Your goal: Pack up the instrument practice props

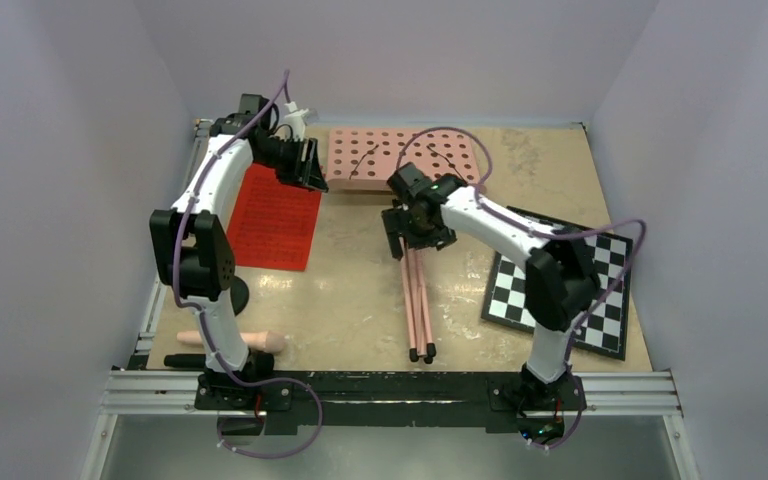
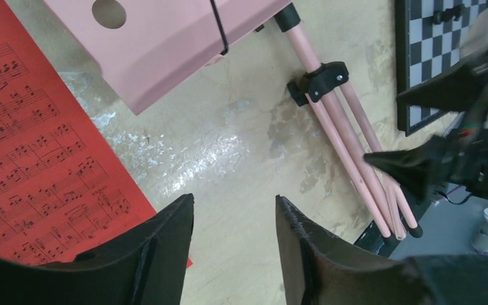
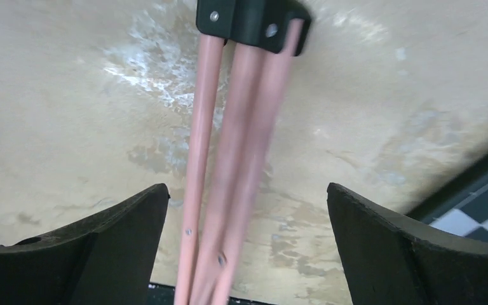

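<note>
Found right gripper (image 3: 246, 190) spread wide, straddling the folded tripod legs (image 3: 229, 159) of the pink music stand (image 1: 400, 158) without touching them; legs blurred in that wrist view. Found left gripper (image 2: 235, 203) partly spread, nothing between the fingers, hovering over bare table (image 2: 229, 146) between the red sheet-music pages (image 2: 32, 159) and the stand's perforated desk (image 2: 165, 44). Saw stand lying flat mid-table, desk toward the far edge, leg tips toward the near rail. Saw pages flat at left, just beside the desk. Spotted pink rod (image 1: 250, 341) and black round base (image 1: 236, 293) by the left arm's base, black microphone (image 1: 184, 361) at the near-left edge. Noted checkerboard (image 1: 560, 290) at right, partly under the right arm.
</note>
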Motion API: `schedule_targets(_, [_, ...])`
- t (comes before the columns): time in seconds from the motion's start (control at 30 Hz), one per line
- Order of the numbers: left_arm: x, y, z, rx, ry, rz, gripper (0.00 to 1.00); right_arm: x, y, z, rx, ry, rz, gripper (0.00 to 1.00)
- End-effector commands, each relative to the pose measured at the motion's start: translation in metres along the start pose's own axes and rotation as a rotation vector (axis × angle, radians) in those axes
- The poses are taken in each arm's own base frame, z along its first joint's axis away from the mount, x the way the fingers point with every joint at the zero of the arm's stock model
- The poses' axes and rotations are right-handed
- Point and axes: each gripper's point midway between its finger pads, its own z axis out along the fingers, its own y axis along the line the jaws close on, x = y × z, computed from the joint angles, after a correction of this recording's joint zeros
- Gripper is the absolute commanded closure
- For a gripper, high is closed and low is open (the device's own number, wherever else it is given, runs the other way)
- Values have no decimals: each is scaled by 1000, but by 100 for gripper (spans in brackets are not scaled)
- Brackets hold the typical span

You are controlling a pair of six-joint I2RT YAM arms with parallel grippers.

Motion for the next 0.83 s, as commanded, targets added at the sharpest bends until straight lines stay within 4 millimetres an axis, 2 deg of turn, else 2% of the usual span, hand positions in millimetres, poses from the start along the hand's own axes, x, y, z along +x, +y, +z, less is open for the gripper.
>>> schedule_targets(0.0, [-32, -35, -45, 66, -128, 91, 42, -35, -31, -67, -139, -178, -46, 1])
schedule_targets(0.03, [-38, -36, -52, 60, -143, 107, 39, -36, -30, -75, -195, -193, -56, 1])
schedule_targets(0.1, [-53, -37, -65, 29, -177, 146, 3, -37, -32, -93, -311, -227, -114, 1])
schedule_targets(0.13, [-61, -37, -72, 6, -197, 172, 1, -36, -36, -106, -339, -250, -143, 1])
schedule_targets(0.23, [-74, -30, -87, -59, -232, 209, 1, -28, -48, -141, -406, -290, -216, 1])
schedule_targets(0.4, [-69, -18, -93, -133, -231, 213, 1, -41, -107, -160, -82, -279, -83, 1])
schedule_targets(0.57, [-61, -11, -91, -170, -212, 205, 1, -67, -126, -179, 18, -426, -116, 1])
schedule_targets(0.8, [-70, -4, -98, -297, -236, 231, 1, -91, -159, -238, 117, -623, -20, 1])
